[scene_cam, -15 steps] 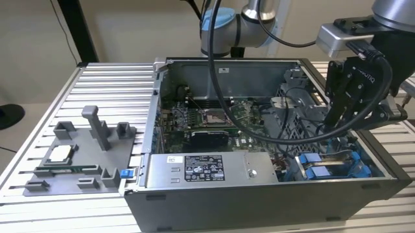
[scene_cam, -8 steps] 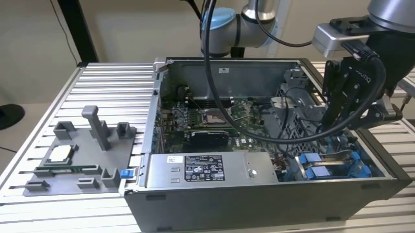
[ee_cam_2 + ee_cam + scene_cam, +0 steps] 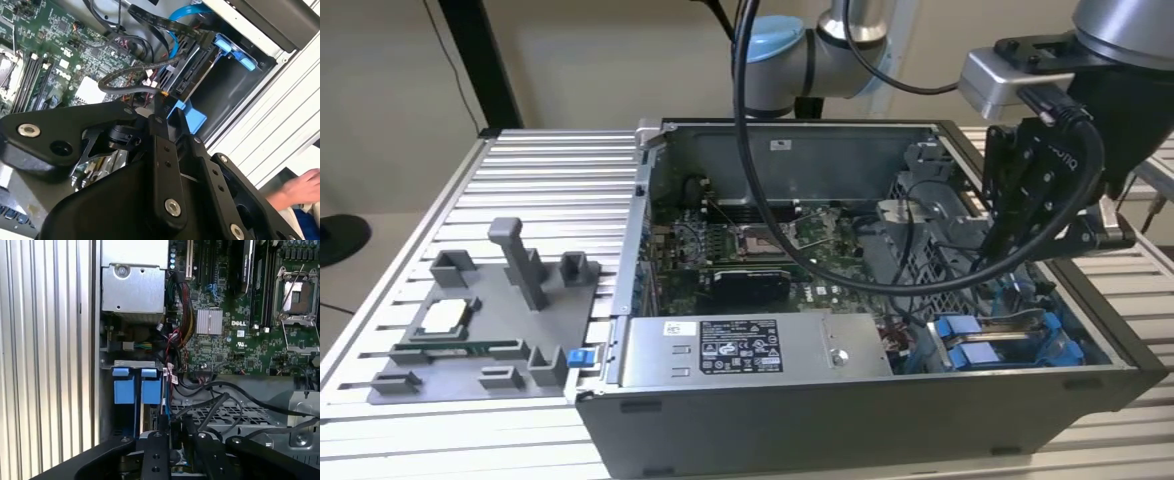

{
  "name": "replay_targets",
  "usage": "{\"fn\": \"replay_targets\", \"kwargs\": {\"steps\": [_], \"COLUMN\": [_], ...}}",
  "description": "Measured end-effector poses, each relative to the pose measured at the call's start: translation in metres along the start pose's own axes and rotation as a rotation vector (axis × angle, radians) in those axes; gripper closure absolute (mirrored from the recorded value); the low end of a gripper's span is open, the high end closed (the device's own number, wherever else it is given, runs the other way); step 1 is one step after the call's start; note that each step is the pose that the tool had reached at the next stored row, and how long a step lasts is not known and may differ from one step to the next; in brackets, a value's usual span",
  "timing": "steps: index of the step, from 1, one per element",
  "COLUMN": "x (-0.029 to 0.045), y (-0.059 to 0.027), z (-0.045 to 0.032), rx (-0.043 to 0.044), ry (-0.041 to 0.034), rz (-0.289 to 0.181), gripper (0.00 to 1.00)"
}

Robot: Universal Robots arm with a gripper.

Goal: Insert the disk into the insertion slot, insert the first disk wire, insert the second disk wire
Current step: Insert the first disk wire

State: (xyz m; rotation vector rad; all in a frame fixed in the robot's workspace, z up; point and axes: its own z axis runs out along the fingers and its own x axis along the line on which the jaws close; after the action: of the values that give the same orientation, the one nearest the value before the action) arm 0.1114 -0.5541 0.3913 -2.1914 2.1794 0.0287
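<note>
Exterior view: one computer case (image 3: 854,410), one motherboard (image 3: 747,250), one power-supply box (image 3: 747,350), one insertion slot (image 3: 994,345), one grey parts tray (image 3: 480,335) at lower left. First wrist view: two blue tabs (image 3: 124,386).

Ext. view high; wrist views close-in.

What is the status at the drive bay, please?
End effector low at the slot. Disk looks seated in it. Black cables crowd the end effector; a hand near the case.
</note>
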Motion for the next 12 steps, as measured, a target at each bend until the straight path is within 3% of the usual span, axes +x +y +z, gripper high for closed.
{"fn": "replay_targets", "kwargs": {"steps": [4, 12], "x": [-0.0001, 0.0002], "y": [0.0000, -0.0020], "z": [0.0001, 0.0014], "rx": [0.0006, 0.0006], "ry": [-0.0039, -0.0045], "rz": [0.000, 0.000], "gripper": [1.00, 1.00]}}
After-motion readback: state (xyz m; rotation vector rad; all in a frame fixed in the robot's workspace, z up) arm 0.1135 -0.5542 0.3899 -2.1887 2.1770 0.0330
